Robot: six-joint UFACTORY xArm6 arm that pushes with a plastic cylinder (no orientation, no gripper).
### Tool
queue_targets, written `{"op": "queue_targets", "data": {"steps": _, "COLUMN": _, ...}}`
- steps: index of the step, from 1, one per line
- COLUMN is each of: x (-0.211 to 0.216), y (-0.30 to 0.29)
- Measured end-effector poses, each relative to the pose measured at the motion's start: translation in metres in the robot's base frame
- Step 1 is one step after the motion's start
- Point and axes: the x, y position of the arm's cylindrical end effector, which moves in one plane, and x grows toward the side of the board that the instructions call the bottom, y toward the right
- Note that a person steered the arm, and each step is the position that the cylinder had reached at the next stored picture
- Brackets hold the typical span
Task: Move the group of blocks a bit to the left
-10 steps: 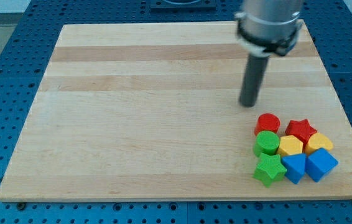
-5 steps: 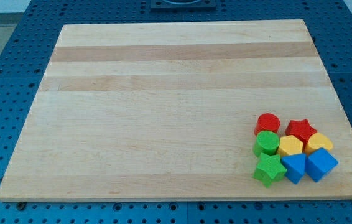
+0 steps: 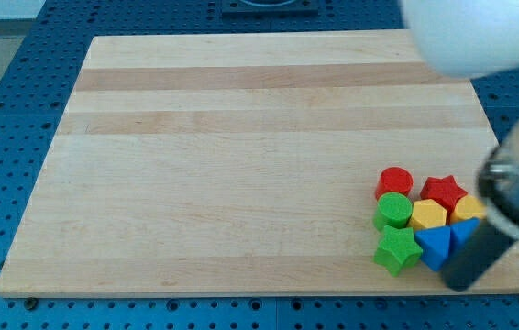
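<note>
My tip (image 3: pixel 461 284) is down at the bottom-right of the wooden board (image 3: pixel 241 165), right at the near side of the cluster, and there's nothing to grip with here: it's a bare rod, holding nothing, only able to shove. The picture is blurred around the rod, so I'd say the tip is touching or just beside the blue cube (image 3: pixel 466 234), but I can't be sure of contact.

The group sits packed in the board's lower-right corner. Taking the yellow hexagon (image 3: pixel 428 215) as the middle: the red cylinder (image 3: pixel 394 181) is above it and to its left, the red star (image 3: pixel 444 192) just above it, the green cylinder (image 3: pixel 392 211) touching its left side, another yellow block (image 3: pixel 468 209), shape unclear, at its right, the green star (image 3: pixel 397 249) below-left, and the blue triangle (image 3: pixel 436 246) directly below, with the blue cube partly hidden behind my rod.

As for progress, I judge the push has barely begun, if at all: the blocks lie tight in the corner and the whole leftward shift is still to do.

Left of the red cylinder nothing blocks the way. The blue pegboard table (image 3: pixel 21 110) surrounds the board. My bulky arm housing (image 3: pixel 470 37) hides the top-right corner.
</note>
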Motion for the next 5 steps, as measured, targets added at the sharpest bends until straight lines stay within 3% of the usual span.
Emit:
{"op": "queue_targets", "data": {"steps": 2, "x": -0.012, "y": -0.083}}
{"op": "queue_targets", "data": {"steps": 5, "x": 0.0, "y": -0.057}}
